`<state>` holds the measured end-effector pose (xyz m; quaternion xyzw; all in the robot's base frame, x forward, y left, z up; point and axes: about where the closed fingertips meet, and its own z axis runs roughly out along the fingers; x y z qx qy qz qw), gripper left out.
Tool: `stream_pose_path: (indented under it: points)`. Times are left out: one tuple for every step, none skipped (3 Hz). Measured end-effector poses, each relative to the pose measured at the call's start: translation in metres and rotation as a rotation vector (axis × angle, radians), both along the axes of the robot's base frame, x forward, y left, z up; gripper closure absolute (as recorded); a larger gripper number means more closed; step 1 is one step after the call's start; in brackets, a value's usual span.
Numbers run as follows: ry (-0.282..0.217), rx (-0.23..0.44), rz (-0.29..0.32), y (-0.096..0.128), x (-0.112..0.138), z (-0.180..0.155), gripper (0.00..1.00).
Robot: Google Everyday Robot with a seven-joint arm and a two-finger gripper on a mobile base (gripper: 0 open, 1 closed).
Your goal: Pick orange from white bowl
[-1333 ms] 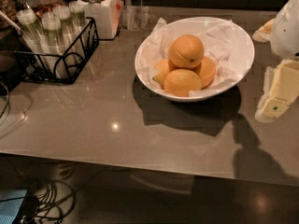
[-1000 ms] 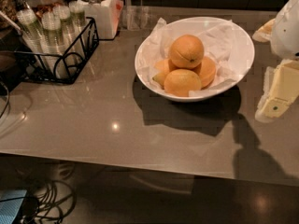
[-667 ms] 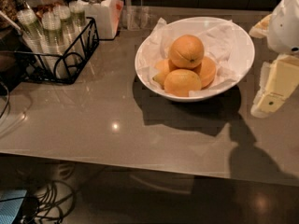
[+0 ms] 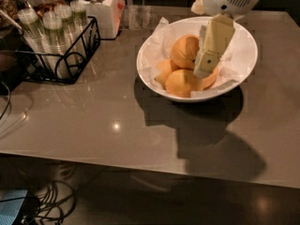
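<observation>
The white bowl [image 4: 146,74] stands on the grey table, lined with crumpled white paper, and holds several oranges. The orange [image 4: 183,50] lies on top of the pile; no stem dot shows on it from here. Two other oranges [image 4: 180,82] lie lower at the front and left, and another is partly hidden at the right. My cream-coloured gripper [image 4: 205,68] reaches down from the upper right into the bowl. It sits just right of the top orange and covers that orange's right side.
A black wire basket [image 4: 70,55] with several capped bottles stands at the back left. A white lidded jar [image 4: 98,8] and a clear glass [image 4: 138,17] stand behind the bowl. Cables [image 4: 51,205] lie on the floor below the table's front edge.
The gripper has moved left from beside the bowl's right rim to over the bowl, next to the top orange. The bowl and oranges have not moved.
</observation>
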<state>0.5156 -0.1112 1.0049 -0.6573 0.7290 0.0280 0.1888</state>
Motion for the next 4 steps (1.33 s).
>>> stream_pose_path:
  points:
    - [-0.032, 0.018, 0.018, 0.013, 0.008, 0.010, 0.00]
    - [-0.050, 0.015, 0.054, 0.024, 0.015, 0.010, 0.00]
    - [-0.073, -0.035, 0.124, 0.037, 0.040, 0.012, 0.00]
    - [-0.113, -0.067, 0.178, 0.055, 0.072, 0.013, 0.00]
